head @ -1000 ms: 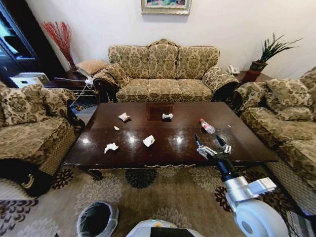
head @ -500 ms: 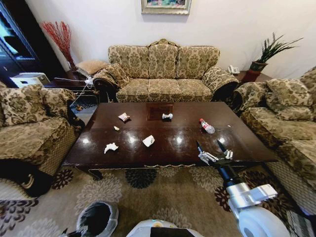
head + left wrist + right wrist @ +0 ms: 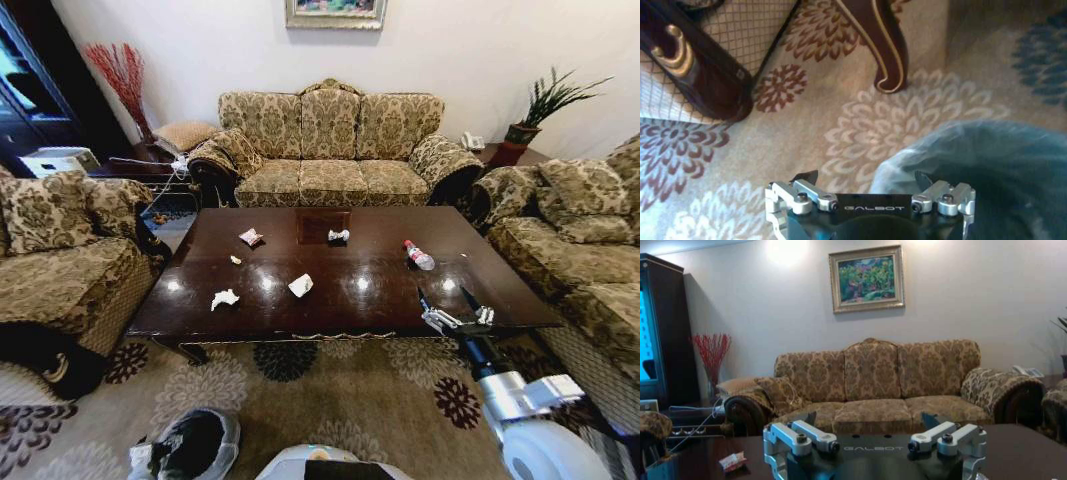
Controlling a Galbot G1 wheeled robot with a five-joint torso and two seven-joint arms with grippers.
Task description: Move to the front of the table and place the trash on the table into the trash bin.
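1. Clearly, the trash lay scattered on the bench (image 3: 480, 270): a clear bottle (image 3: 419, 255) with a red cap toward the right side, a crumpled tissue (image 3: 225, 298) near the front left edge, a white paper scrap (image 3: 301, 285) near the middle, a wrapper (image 3: 251, 237) farther back on the left, and a small white piece (image 3: 339, 235) on the square inlay.
2. The trash bin (image 3: 197, 445) stood on the patterned carpet (image 3: 330, 400) in front of the bench, on the robot's left, its white liner folded over the rim.
3. The right gripper (image 3: 456, 307) hovered over the bench's front right edge, jaws apart and empty.
4. The left gripper (image 3: 867, 179) hung just above the bin's rim beside a curved bench leg (image 3: 880, 45), jaws apart and holding nothing.
5. A three-seat sofa (image 3: 332, 150) sat behind the bench, with a framed painting (image 3: 867, 278) on the wall above it.
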